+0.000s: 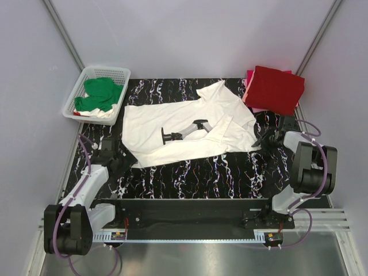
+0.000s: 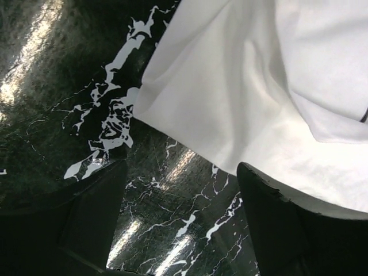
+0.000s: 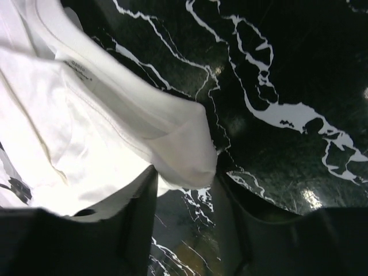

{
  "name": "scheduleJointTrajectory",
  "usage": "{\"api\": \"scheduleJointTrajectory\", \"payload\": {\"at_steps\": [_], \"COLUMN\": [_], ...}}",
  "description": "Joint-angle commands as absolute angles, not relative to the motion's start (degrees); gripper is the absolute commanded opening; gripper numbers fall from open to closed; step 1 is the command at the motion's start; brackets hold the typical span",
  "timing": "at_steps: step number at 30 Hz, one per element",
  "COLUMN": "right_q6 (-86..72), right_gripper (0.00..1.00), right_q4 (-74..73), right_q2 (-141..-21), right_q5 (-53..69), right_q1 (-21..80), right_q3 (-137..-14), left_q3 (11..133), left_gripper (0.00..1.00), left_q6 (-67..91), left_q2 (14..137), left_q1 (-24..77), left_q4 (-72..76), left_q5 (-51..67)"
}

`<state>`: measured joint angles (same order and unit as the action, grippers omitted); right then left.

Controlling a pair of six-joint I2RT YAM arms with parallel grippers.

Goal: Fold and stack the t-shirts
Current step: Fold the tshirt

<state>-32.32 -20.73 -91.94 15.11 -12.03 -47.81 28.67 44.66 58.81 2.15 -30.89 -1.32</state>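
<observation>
A white t-shirt [image 1: 184, 129] with a black robot-arm print lies spread, partly creased, on the black marbled table [image 1: 195, 172]. My left gripper [image 1: 119, 156] is open at the shirt's near-left corner. In the left wrist view the gripper [image 2: 183, 172] has bare table between its jaws, and the shirt's hem [image 2: 230, 115] lies just beyond them, with the right finger [image 2: 287, 224] over the cloth's edge. My right gripper [image 1: 263, 140] is at the shirt's right corner. In the right wrist view it [image 3: 187, 178] is open, with a folded cloth corner [image 3: 184, 149] between its fingertips.
A folded red t-shirt [image 1: 276, 89] lies on a pink one [image 1: 249, 77] at the back right. A white lattice basket [image 1: 77, 95] at the back left holds a green t-shirt [image 1: 100, 92] and other cloth. Grey walls enclose the table.
</observation>
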Motion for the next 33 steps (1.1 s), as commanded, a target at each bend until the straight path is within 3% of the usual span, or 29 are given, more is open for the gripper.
{"api": "scheduleJointTrajectory", "payload": {"at_steps": [1,6,9,15,18,19,21,26,33], "right_q6": [-32.0,-32.3,-32.2,-31.9,-31.7,-31.7,-31.7,-31.8,-33.7], "right_gripper": [0.46,0.17,0.08,0.04,0.01,0.00,0.00,0.00,0.00], "right_q4": [-18.0,-17.0,-16.9,-16.3,-16.5,-16.4,-16.5,-18.0,-25.5], "right_q2": [-94.1,-96.0,-96.9,-96.9,-96.4,-96.3,-95.9,-93.6,-80.1], "right_q5": [13.9,14.3,14.9,15.9,16.3,16.4,16.5,15.1,9.8], "right_q1": [-12.7,-12.8,-12.8,-12.8,-12.8,-12.9,-12.9,-13.7,-17.7], "right_q3": [-50.0,-51.0,-51.2,-50.7,-50.4,-50.4,-49.9,-49.0,-44.0], "left_q3": [27.8,25.9,25.7,24.8,25.1,25.5,25.9,30.7,34.0], "left_gripper": [0.83,0.83,0.83,0.77,0.68,0.58,0.49,0.00,0.00], "left_q6": [46.7,48.3,49.0,49.7,50.0,50.2,50.4,49.9,49.0], "left_q2": [57.6,55.3,55.1,56.0,58.4,60.1,61.9,68.1,60.9], "left_q1": [1.7,1.6,1.6,1.6,1.6,1.5,1.5,1.4,0.1], "left_q4": [-27.2,-26.2,-26.1,-21.4,-18.2,-17.1,-14.3,-14.1,-27.8], "left_q5": [-4.7,-6.4,-7.8,-9.4,-9.6,-9.4,-8.8,-9.2,-12.8]}}
